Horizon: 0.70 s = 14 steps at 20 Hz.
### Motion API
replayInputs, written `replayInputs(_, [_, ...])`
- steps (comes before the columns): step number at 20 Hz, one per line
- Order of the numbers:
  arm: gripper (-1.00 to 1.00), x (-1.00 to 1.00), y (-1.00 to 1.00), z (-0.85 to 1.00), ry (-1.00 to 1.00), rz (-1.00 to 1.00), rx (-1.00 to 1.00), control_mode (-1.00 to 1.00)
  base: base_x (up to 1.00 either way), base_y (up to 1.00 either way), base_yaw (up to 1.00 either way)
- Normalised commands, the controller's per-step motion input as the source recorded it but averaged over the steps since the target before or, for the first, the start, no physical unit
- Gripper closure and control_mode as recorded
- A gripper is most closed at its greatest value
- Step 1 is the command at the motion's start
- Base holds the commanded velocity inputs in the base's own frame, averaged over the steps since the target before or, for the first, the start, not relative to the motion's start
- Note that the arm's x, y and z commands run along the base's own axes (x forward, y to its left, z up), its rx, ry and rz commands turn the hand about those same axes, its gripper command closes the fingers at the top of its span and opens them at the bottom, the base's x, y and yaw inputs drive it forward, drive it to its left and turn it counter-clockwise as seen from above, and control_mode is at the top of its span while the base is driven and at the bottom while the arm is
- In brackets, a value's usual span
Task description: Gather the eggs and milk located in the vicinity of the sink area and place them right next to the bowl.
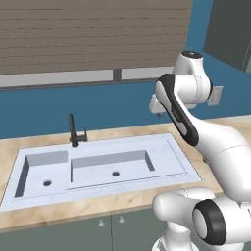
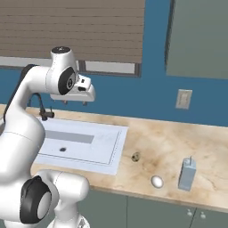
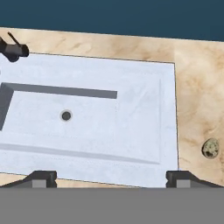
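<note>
Kitchen: sink [image 1: 176, 159], counter [image 2: 169, 142], cabinets [image 2: 156, 209].

The sink [image 2: 80, 142] is sitting in the counter [image 2: 169, 142], with the faucet [image 1: 73, 131] standing behind it by the wall. To the right of the sink, a small round thing [image 2: 136, 156] is lying on the counter just beside the sink's edge. Farther right and closer to the front, the egg [image 2: 156, 181] is lying near the milk [image 2: 187, 174], which is standing upright to its right.
</note>
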Motion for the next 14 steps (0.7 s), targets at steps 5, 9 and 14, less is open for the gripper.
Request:
replayInputs(5, [-1.0, 0.0, 0.0, 0.0, 0.0, 0.0, 0.0, 1.0, -0.03, -0.49, 0.0])
replayInputs(9, [-1.0, 0.0, 0.0, 0.0, 0.0, 0.0, 0.0, 1.0, -0.02, -0.47, 0.03])
replayInputs(14, [-1.0, 0.0, 0.0, 0.0, 0.0, 0.0, 0.0, 1.0, -0.07, -0.49, 0.06])
